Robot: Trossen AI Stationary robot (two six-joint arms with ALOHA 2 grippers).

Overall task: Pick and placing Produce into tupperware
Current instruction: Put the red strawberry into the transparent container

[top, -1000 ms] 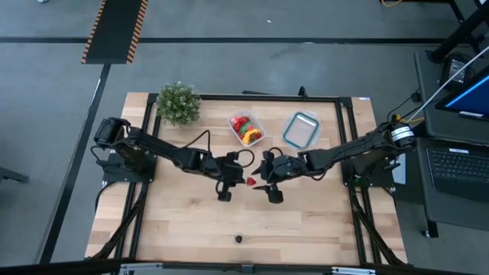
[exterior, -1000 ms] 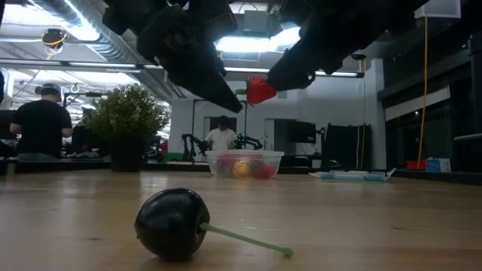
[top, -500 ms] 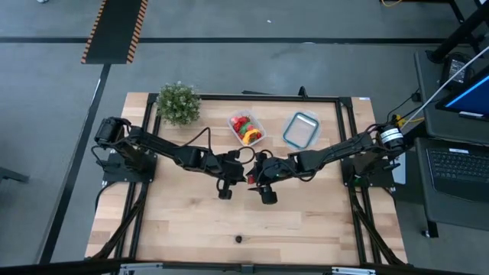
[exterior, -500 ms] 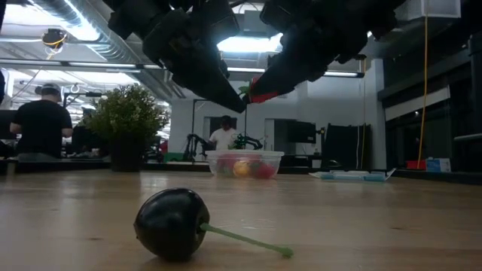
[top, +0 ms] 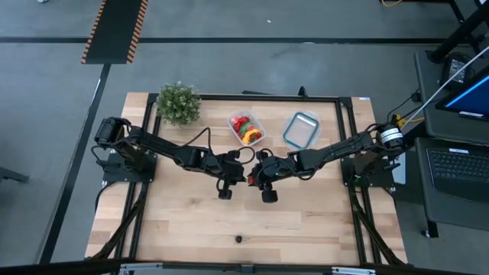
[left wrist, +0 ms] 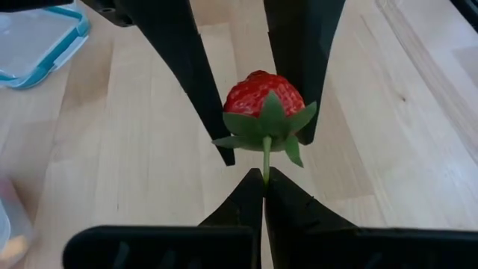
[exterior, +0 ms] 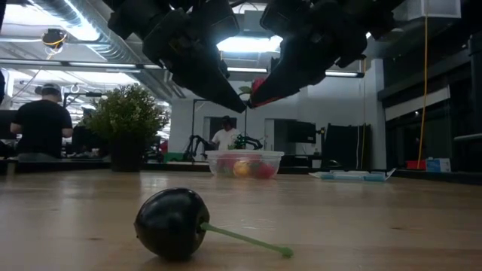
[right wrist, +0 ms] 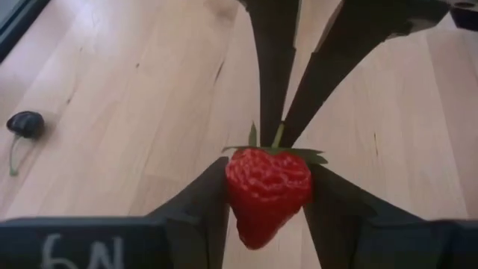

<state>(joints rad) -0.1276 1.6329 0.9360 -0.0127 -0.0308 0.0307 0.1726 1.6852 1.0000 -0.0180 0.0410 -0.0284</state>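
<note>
One red strawberry hangs in the air above the middle of the worktop, held between the two grippers, which meet tip to tip. The right gripper has its two fingers clamped on the berry's red body, one on each side. The left gripper has its two fingers pressed together on the berry's thin green stem, just below the leafy cap. In the low view the strawberry shows as a small red spot between the two dark arms, well above the wood.

One tupperware stands near the far edge of the worktop, behind the grippers, and holds several red, yellow and green pieces of produce. Just to its right lies one clear lid with a blue rim. One bushy potted plant stands at the far left corner. One dark cherry with a green stem lies alone near the front edge, well apart from everything else. In the room beyond, two people show.
</note>
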